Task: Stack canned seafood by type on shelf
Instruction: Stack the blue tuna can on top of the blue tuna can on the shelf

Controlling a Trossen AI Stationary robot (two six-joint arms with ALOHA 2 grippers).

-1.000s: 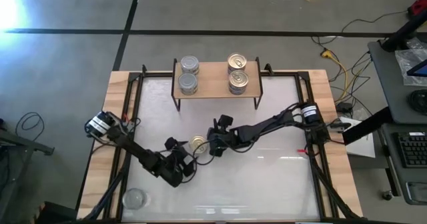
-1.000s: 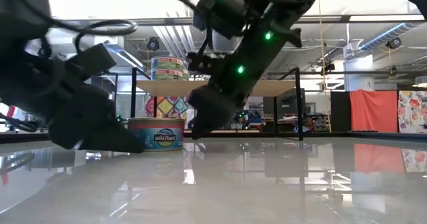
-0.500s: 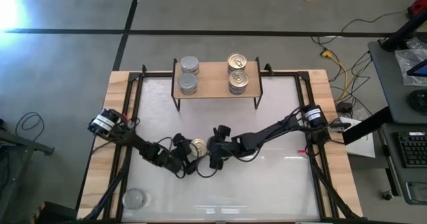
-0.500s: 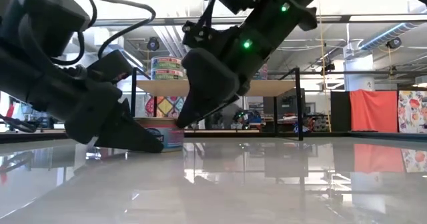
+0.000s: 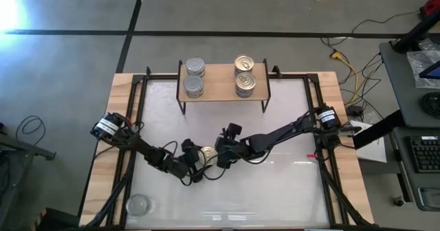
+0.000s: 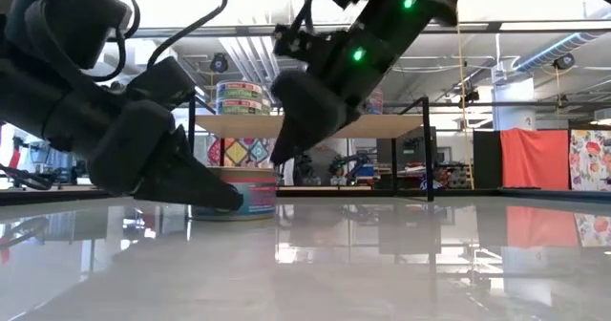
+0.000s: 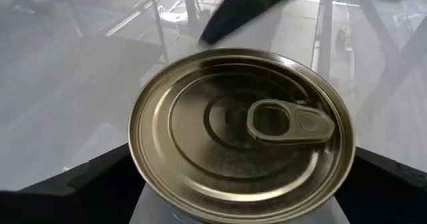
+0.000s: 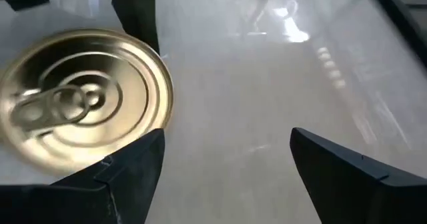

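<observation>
From above, you see the shelf (image 5: 223,84) at the table's (image 5: 289,190) far edge. It carries two grey-topped cans (image 5: 194,78) on its left part and two gold-topped cans (image 5: 245,75) on its right part. Whether any of them are stacked you cannot tell from here. A loose gold-topped can (image 5: 205,153) stands on the table's middle, well in front of the shelf. The left gripper (image 5: 194,161) reaches it from the left, and the right gripper (image 5: 218,155) meets it from the right. Near the front left corner sits a small clear round thing (image 5: 138,204).

At table height, you find the can (image 6: 256,193) on the white top, partly hidden by the left gripper (image 6: 205,189) in front of it. The right gripper (image 6: 286,149) comes down from above, just beside the can. Behind, the shelf (image 6: 382,125) shows with a two-high pile of cans (image 6: 239,97) on it.

Through the left wrist, the gold lid (image 7: 240,132) with its pull tab fills your view. The can sits between that arm's dark fingers (image 7: 73,187), which stand spread wide on either side, not pinching it.

Through the right wrist, the can (image 8: 83,104) lies off to one side. One dark finger (image 8: 117,167) is close against its rim, the other finger (image 8: 350,167) is well apart, so the claw is spread with bare table between its tips and grips nothing.
</observation>
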